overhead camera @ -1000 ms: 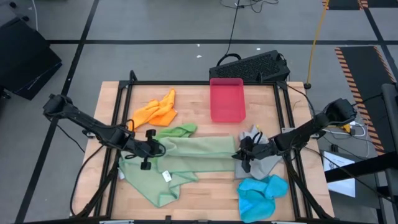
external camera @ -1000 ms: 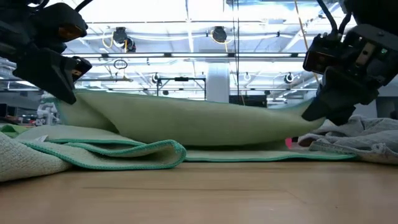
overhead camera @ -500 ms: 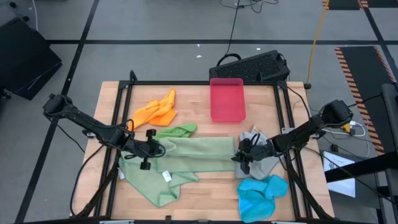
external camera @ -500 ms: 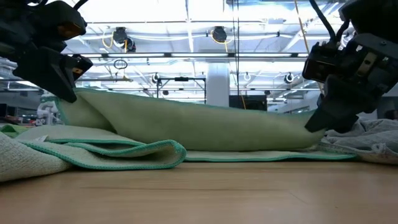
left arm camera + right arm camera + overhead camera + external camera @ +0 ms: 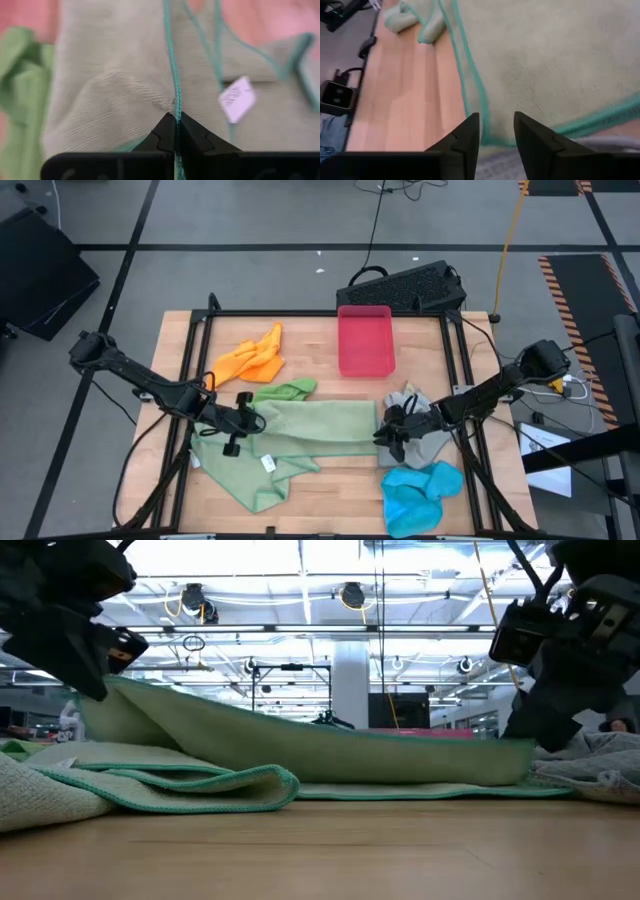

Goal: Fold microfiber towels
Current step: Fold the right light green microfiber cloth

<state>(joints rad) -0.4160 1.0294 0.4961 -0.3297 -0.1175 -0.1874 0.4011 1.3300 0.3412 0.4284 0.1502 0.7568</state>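
Over on the near-left of the worktop [image 5: 320,335], the left hand [image 5: 243,423] is pinched tight on the teal-stitched hem of the pale sage green towel [image 5: 310,430], and the wrist view shows that edge clamped right between its fingertips [image 5: 167,135], holding that end lifted. From there the towel runs long and low straight across toward the right arm, its long axis lying side to side between the two hands, the loose lower part with its white label [image 5: 268,464] spilling toward the front edge. Now the right hand [image 5: 392,434]: fingers [image 5: 465,140] parted, nothing between them, the towel's right end still off the table just ahead of it beside the grey towel [image 5: 425,435]. So the left is the only hand with a hold, and I'd say any re-grip on the right end falls to the right hand, the nearer one
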